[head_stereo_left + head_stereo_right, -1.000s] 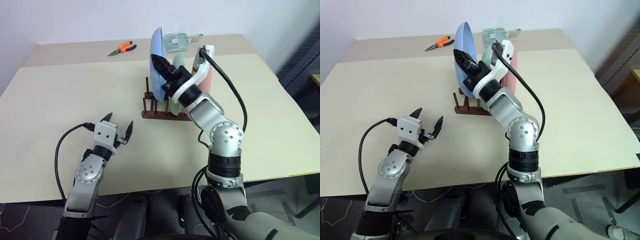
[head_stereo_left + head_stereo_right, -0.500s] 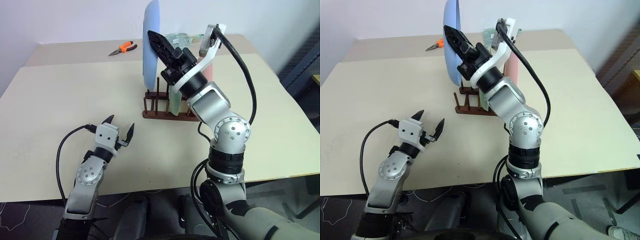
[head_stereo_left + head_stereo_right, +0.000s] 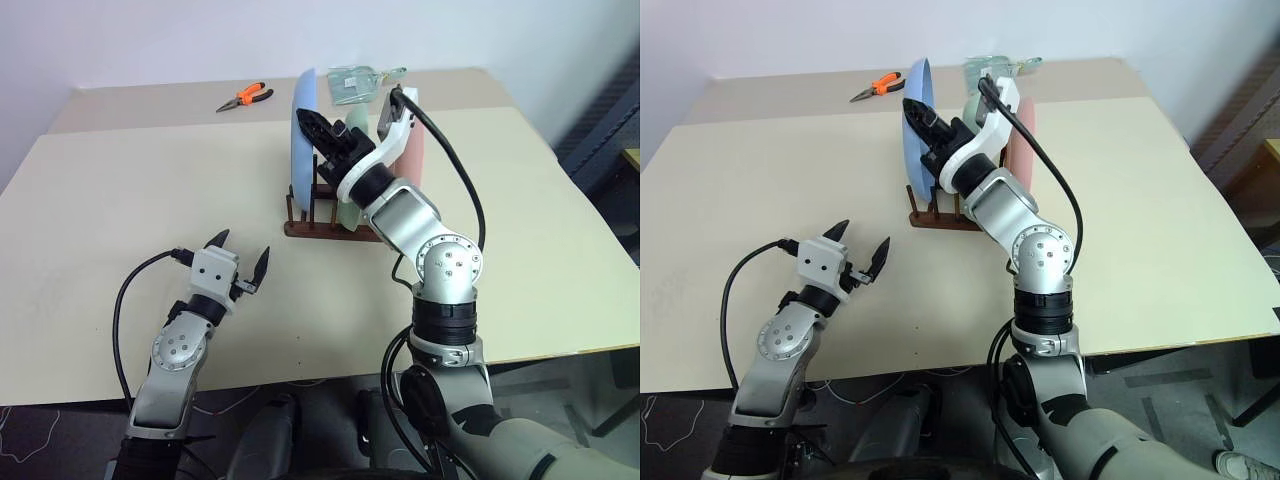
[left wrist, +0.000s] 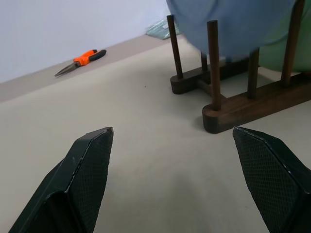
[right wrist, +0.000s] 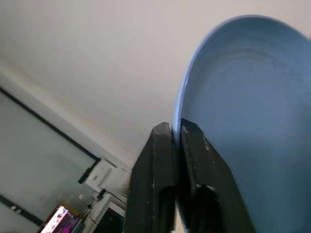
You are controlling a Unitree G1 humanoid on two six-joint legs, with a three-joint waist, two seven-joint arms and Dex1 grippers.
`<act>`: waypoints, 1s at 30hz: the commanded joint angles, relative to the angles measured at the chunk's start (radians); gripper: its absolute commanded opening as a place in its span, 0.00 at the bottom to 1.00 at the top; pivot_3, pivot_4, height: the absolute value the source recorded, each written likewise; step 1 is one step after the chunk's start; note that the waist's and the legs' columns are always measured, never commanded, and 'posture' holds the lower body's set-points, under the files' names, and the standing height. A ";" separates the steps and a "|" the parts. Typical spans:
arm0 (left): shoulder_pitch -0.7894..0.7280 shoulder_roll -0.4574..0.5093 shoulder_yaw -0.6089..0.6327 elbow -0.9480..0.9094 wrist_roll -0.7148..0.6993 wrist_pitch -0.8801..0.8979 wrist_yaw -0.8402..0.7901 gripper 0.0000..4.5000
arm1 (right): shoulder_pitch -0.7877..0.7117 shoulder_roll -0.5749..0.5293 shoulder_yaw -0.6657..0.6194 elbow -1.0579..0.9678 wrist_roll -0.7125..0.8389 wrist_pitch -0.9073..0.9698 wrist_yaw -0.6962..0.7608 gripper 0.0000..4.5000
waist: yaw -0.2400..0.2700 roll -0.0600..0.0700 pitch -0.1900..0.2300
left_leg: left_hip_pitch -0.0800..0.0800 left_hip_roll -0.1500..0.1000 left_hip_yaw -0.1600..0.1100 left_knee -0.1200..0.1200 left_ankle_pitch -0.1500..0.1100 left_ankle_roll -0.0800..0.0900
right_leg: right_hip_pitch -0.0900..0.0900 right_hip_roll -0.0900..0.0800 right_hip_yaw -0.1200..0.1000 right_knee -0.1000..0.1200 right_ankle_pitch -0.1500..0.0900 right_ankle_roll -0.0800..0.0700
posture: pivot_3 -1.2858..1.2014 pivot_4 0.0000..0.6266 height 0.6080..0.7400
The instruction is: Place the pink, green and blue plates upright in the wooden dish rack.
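Your right claw (image 3: 318, 133) has lowered the blue plate (image 3: 303, 135) upright between the wooden dish rack (image 3: 330, 222) pegs, rim still pinched, so you need only lower it further and release.

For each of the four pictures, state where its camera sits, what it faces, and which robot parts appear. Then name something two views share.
Left eye view: on the head, looking down over the table; both arms, the right gripper at the blue plate in the wooden dish rack.
Right eye view: beside it, same scene.
Left wrist view: low, facing the rack; left gripper open.
Right wrist view: looking up along its fingers at the blue plate's rim.
Shared: the orange pliers appear in the eye and left wrist views.
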 commanded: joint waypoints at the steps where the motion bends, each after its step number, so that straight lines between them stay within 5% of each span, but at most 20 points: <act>1: -0.004 -0.002 0.005 -0.025 -0.003 -0.024 -0.005 0.91 | -0.061 0.006 -0.003 0.007 -0.029 -0.030 0.024 0.42 | 0.000 0.000 0.000 | 0.000 0.000 0.000 0.000 0.000 0.000 | 0.000 0.000 0.000 0.000 0.000 0.000 | 0.52 0.24 0.99; 6: -0.005 -0.005 0.005 -0.024 -0.001 -0.025 -0.005 0.91 | -0.098 -0.036 0.028 0.003 -0.111 -0.049 0.088 1.00 | 0.001 0.000 0.000 | 0.000 0.000 0.000 0.000 0.000 0.000 | 0.000 0.000 0.000 0.000 0.000 0.000 | 0.52 0.24 0.99; 16: -0.003 -0.015 -0.002 -0.025 0.007 -0.022 -0.002 0.91 | -0.180 -0.260 0.157 -0.153 -0.358 -0.099 0.298 1.00 | 0.002 0.000 0.000 | 0.000 0.000 0.000 0.000 0.000 0.000 | 0.000 0.000 0.000 0.000 0.000 0.000 | 0.52 0.24 0.99; 19: -0.001 -0.006 -0.015 -0.036 0.000 -0.020 -0.029 0.91 | -0.121 -0.466 0.171 -0.264 -0.432 -0.126 0.471 0.81 | 0.012 0.000 0.000 | 0.000 0.000 0.000 0.001 0.000 0.000 | 0.001 0.000 -0.001 -0.002 0.000 0.000 | 0.52 0.24 0.99; 26: -0.056 0.067 -0.112 -0.149 -0.179 0.138 -0.279 0.91 | 0.175 -1.000 0.129 -0.436 -0.581 -0.182 0.827 0.00 | 0.030 0.002 0.001 | -0.001 -0.001 0.003 0.002 -0.002 0.004 | 0.004 -0.002 -0.002 -0.008 -0.001 0.002 | 0.52 0.24 0.99; 30: -0.097 0.107 -0.146 -0.184 -0.230 0.210 -0.357 0.91 | 0.260 -1.103 0.114 -0.466 -0.645 -0.195 0.862 0.00 | 0.020 0.003 0.001 | -0.001 0.000 0.005 0.003 -0.002 0.004 | 0.004 -0.003 -0.001 -0.008 -0.001 0.001 | 0.52 0.24 0.99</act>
